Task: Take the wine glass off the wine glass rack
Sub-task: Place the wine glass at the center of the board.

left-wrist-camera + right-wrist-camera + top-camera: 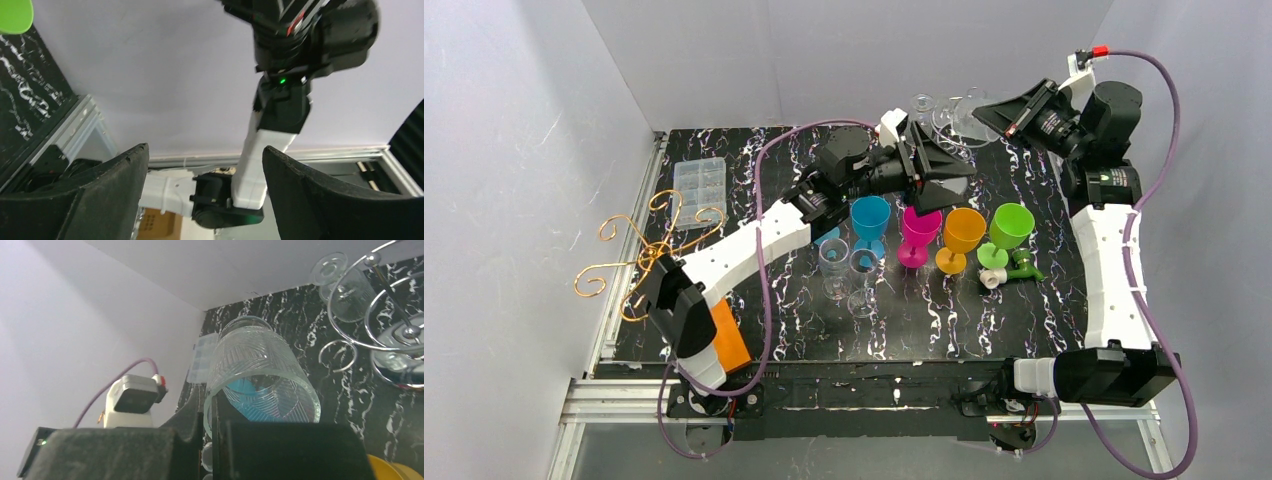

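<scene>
A gold curly wire stand (639, 255) sits at the table's left edge, well left of the chrome wire glass rack (402, 360) and nearer the arms' bases. A clear plastic compartment box (699, 187) lies just behind the stand, also far left of the rack. The left gripper (205, 150) hovers in front of the rack and a little to its left. Its jaws are spread wide with nothing between them; only the other arm shows through the gap. Below it, well in front of the rack, two clear stemmed glasses (848, 268) stand together. To their right runs a row of plastic goblets: blue (871, 218), magenta (921, 225), orange (964, 230) and green (1011, 222). A second clear glass (347, 290) is at the rack's wire loops at the back of the table. The right gripper (210, 425) is raised just right of the rack, its jaws pinched nearly together on the wall of a clear ribbed glass (260, 370). In the right wrist view that glass lies tilted, left of the rack's rings and apart from them.
</scene>
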### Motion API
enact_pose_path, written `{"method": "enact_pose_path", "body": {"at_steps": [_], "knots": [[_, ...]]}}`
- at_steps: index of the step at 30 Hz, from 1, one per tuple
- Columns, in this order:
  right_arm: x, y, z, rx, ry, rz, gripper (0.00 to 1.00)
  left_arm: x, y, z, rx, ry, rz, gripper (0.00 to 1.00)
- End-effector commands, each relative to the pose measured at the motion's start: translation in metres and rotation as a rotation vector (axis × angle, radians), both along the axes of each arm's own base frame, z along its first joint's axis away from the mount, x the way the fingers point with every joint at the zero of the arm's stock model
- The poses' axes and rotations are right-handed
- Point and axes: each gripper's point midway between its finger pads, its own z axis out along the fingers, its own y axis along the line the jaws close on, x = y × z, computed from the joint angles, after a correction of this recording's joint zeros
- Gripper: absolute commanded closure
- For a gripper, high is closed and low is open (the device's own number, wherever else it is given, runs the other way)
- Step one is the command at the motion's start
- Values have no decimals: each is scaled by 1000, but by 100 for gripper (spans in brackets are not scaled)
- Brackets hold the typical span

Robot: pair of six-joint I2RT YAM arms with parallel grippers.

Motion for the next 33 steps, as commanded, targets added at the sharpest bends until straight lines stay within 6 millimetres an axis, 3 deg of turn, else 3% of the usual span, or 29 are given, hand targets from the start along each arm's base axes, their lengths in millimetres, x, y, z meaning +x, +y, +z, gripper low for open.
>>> {"method": "enact_pose_path", "body": {"at_steps": [1, 9, 14, 25, 26, 29, 33], "knots": [[-20, -6, 13, -103, -21, -16, 99, -40, 20, 4, 83, -195, -60, 18], [-48, -3, -21, -196, 129, 30, 99, -48, 71, -38, 355, -371, 63, 16], [-73, 21, -31, -270, 185, 118, 99, -53, 96, -51, 454, -457, 116, 15], [-122, 51, -74, -495, 352, 283, 99, -44, 160, -27, 594, -650, 323, 11], [-125, 52, -80, -525, 370, 291, 99, -42, 164, -26, 613, -666, 337, 5], [-137, 56, -99, -588, 417, 322, 99, -39, 176, -19, 645, -699, 376, 2], [-154, 68, -139, -651, 482, 346, 99, -37, 191, -9, 676, -726, 420, 2]]}}
